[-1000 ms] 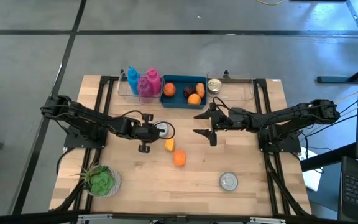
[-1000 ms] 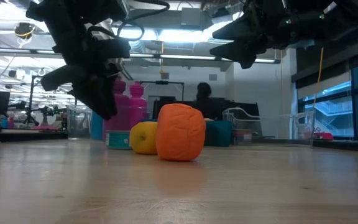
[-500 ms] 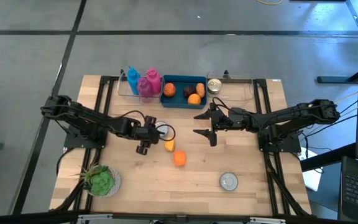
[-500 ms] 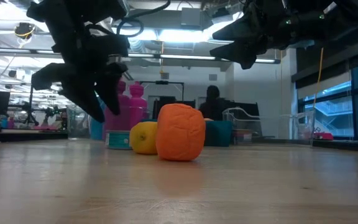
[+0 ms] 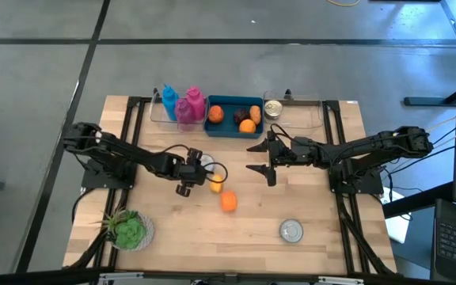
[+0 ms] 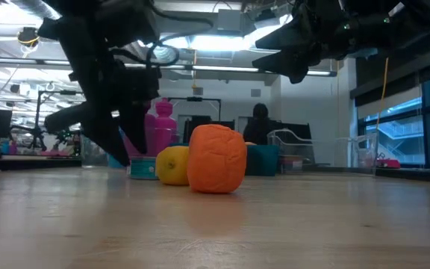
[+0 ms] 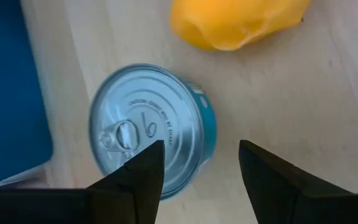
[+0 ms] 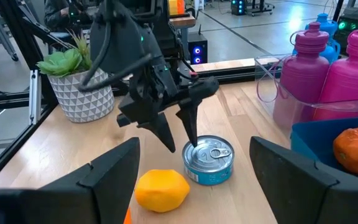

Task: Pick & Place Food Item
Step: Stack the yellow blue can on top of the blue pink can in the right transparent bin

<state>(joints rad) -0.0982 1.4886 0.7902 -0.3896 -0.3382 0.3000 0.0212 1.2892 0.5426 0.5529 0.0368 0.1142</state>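
A flat silver can with a teal side stands upright on the wooden table, next to a yellow food piece. An orange food piece lies nearer the front edge. My left gripper is open and slants down over the can's near side; one finger overlaps the can's rim and the other is over bare wood. My right gripper hangs open above the table's middle, right of the can, with nothing between its fingers. My left gripper comes at the can from above, slanting down. One fingertip stands right at the can's top rim; I cannot tell whether it touches.
A blue bin with several food pieces stands at the far edge, with pink bottles and a blue bottle to its left. A clear box sits to the bin's right. A potted plant and a second can stand near the front.
My left gripper has opened, rolled a little about its own line, and sunk toward the can. The can and the food pieces have not moved.
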